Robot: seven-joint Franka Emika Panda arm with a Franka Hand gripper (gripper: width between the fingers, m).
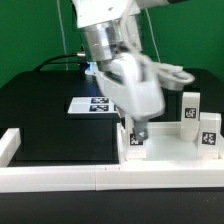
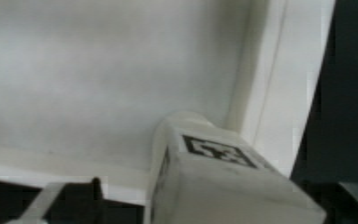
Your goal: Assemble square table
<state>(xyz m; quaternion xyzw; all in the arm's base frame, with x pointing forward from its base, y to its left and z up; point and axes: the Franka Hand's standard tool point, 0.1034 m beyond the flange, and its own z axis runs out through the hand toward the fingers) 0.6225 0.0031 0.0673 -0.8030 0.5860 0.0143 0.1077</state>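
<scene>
Fingers (image 1: 137, 137) of mine are open around a short white tagged plastic leg (image 2: 220, 165) on the white square tabletop slab (image 2: 105, 80); light, stiff, probably slippery, best gripped mid-shaft.

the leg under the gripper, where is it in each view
Exterior view: the leg stands on the slab near the front rail, right below the gripper.
Wrist view: the leg fills the lower middle, tag up, beside the slab's raised rim.
Shared landmark: the leg's black-white tag.
</scene>
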